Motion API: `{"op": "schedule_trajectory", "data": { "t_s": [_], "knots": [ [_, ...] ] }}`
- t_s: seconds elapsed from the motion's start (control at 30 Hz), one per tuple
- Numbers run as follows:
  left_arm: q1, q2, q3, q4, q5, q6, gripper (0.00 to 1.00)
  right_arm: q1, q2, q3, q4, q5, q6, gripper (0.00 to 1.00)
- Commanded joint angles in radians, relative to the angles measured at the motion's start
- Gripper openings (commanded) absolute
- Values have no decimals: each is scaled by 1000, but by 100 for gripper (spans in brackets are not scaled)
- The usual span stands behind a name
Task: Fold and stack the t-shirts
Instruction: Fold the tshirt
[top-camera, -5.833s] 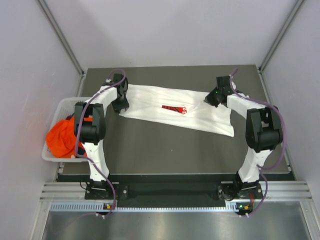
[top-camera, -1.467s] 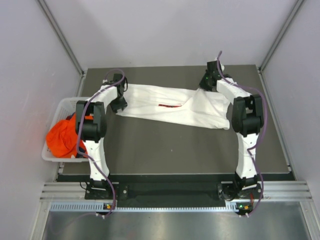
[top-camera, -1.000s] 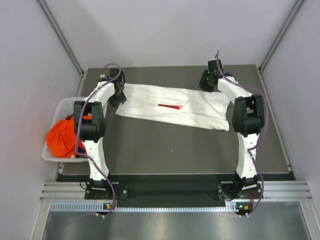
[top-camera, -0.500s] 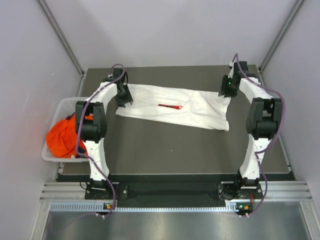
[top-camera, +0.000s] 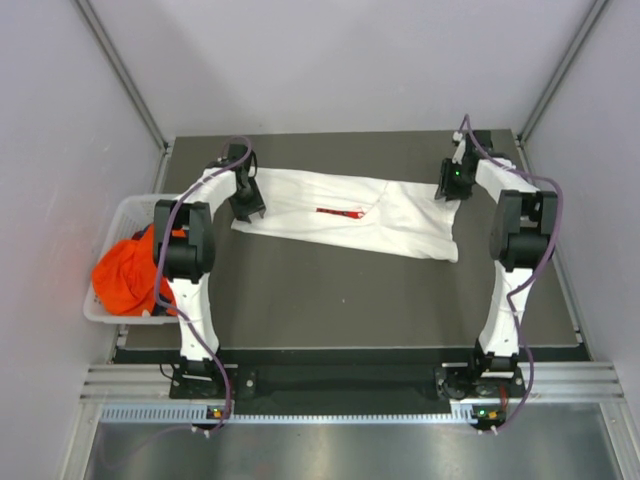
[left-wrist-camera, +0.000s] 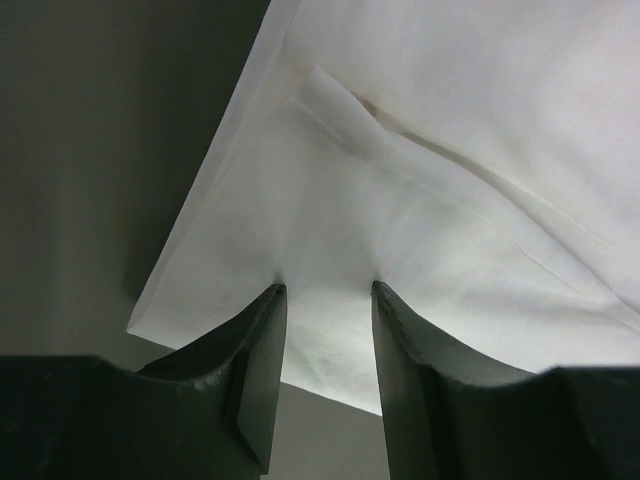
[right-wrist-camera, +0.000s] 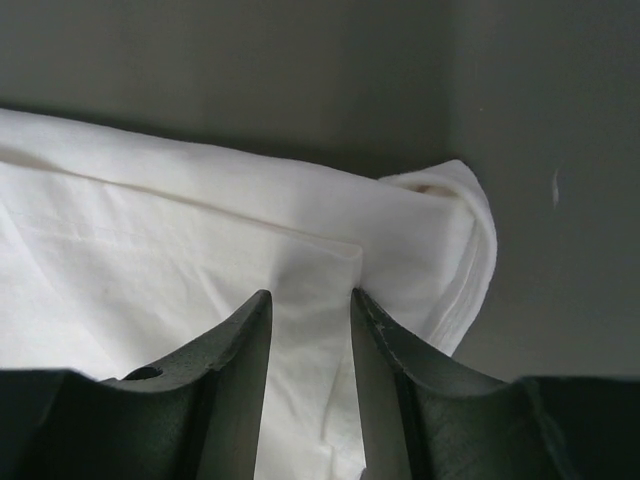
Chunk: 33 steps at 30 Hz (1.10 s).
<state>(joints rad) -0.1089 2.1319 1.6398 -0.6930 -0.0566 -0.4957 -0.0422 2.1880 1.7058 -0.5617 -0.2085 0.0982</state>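
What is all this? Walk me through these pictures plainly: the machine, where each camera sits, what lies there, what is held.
These are two robot arms bolted side by side at a table's near edge. The wide picture comes from a fixed camera above and behind them. The two close-ups come from a camera on each wrist, looking past that arm's fingers. On the dark table lies a white t-shirt with a red print, folded over into a long strip. At the left, a white basket holds an orange t-shirt. The left fingers are parted over the white shirt's left end, and the right fingers are closing over its right end, with no cloth pinched yet between either pair.
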Motion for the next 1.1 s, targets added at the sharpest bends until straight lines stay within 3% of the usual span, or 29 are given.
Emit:
{"op": "schedule_trajectory", "data": {
  "t_s": [0.0,0.13,0.17,0.27,0.43,0.6,0.63,0.73,0.9,1.07],
  "knots": [
    [8,11,-14,32,-28,-4,45,-5,10,52,37,4,-23,38],
    [11,11,-20,29,-43,-7,45,-5,9,49,51,26,-23,32],
    [11,13,-24,29,-45,-9,45,-7,7,48,57,34,-23,20],
    [12,11,-34,35,-48,-10,45,-7,-4,35,86,89,-17,0],
    [14,11,-43,38,-51,-15,45,-16,-75,-55,195,152,-3,0],
    [14,8,-44,38,-54,-17,45,-27,-85,-77,231,69,-11,0],
    [14,8,-44,36,-54,-17,45,-27,-77,-61,215,54,-14,11],
    [14,10,-43,38,-49,-23,45,-27,-63,-46,201,0,-18,30],
    [14,8,-40,39,-45,-24,45,-25,-40,-40,194,-5,-14,30],
    [14,8,-40,39,-45,-27,45,-24,-22,-34,197,4,-11,20]
  ]
}}
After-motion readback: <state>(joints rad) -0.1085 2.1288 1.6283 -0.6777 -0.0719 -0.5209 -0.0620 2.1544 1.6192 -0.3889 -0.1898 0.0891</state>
